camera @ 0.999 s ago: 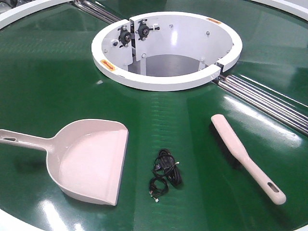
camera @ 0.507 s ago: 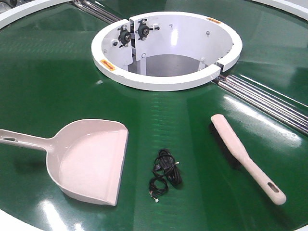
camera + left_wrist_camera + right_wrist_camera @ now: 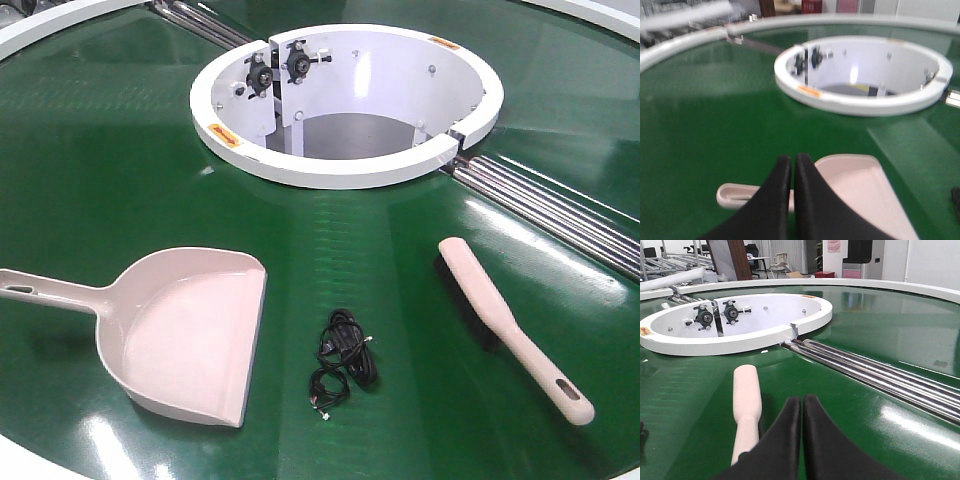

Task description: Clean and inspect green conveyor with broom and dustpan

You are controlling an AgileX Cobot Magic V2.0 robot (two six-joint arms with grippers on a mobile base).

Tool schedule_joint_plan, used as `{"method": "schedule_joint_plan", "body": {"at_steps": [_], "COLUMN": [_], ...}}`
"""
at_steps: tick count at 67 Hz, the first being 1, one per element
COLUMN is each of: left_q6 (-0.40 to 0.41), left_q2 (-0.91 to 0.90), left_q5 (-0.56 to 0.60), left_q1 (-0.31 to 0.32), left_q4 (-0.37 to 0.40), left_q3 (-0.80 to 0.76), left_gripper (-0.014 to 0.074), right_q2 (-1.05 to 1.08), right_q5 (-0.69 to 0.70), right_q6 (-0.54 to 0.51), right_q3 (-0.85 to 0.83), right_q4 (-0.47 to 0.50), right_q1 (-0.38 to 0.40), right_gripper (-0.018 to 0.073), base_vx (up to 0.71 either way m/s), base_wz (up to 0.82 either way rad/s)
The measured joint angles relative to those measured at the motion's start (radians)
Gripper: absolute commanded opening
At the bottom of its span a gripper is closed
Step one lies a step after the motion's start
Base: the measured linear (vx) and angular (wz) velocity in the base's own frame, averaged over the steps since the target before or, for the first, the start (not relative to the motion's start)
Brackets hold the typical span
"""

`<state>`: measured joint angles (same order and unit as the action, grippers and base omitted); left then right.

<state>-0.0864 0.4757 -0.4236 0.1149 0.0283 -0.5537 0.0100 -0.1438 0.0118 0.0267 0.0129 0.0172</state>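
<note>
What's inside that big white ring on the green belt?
Inside the ring are two black fittings on a white wall and a grey floor. The ring's near side hides whatever lies right behind it.

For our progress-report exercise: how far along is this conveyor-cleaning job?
Done: nothing visible; the black cable tangle lies on the green conveyor between dustpan and broom. In hand: nothing; the left claw, shut, hovers near the dustpan handle, the right claw, shut, beside the broom. Left: grasping both tools, sweeping, inspecting.
</note>
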Motion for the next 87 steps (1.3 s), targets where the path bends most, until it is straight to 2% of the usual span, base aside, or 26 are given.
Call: {"method": "schedule_joint_plan", "body": {"at_steps": [15, 26, 35, 44, 54, 67, 72, 79, 87], "left_q6": [0.0, 0.0, -0.004, -0.008, -0.008, -0.004, -0.003, -0.028, -0.109], "left_q2": [0.08, 0.108, 0.109, 0.109, 0.109, 0.109, 0.113, 0.156, 0.256], "left_q5": [-0.019, -0.011, 0.004, 0.017, 0.019, 0.021, -0.015, -0.133, -0.332], "left_q1": [0.0, 0.0, 0.0, 0.0, 0.0, 0.0, 0.0, 0.0, 0.0], "left_q4": [0.0, 0.0, 0.0, 0.0, 0.0, 0.024, 0.025, 0.013, 0.006], "left_q3": [0.0, 0.0, 0.0, 0.0, 0.0, -0.001, -0.019, -0.104, -0.254], "left_gripper": [0.0, 0.0071, 0.0224, 0.0442, 0.0564, 0.0556, 0.054, 0.0521, 0.0512], "right_q2": [0.0, 0.0, 0.0, 0.0, 0.0, 0.0, 0.0, 0.0, 0.0], "right_q5": [0.0, 0.0, 0.0, 0.0, 0.0, 0.0, 0.0, 0.001, 0.001], "right_q6": [0.0, 0.0, 0.0, 0.0, 0.0, 0.0, 0.0, 0.0, 0.0], "right_q3": [0.0, 0.0, 0.0, 0.0, 0.0, 0.0, 0.0, 0.0, 0.0], "right_q4": [0.0, 0.0, 0.0, 0.0, 0.0, 0.0, 0.0, 0.0, 0.0], "right_q1": [0.0, 0.0, 0.0, 0.0, 0.0, 0.0, 0.0, 0.0, 0.0], "right_gripper": [-0.0009, -0.0009, -0.0009, -0.0009, -0.0009, -0.0009, -0.0009, -0.0009, -0.0009], "base_vx": [0.0, 0.0, 0.0, 0.0, 0.0, 0.0, 0.0, 0.0, 0.0], "base_wz": [0.0, 0.0, 0.0, 0.0, 0.0, 0.0, 0.0, 0.0, 0.0]}}
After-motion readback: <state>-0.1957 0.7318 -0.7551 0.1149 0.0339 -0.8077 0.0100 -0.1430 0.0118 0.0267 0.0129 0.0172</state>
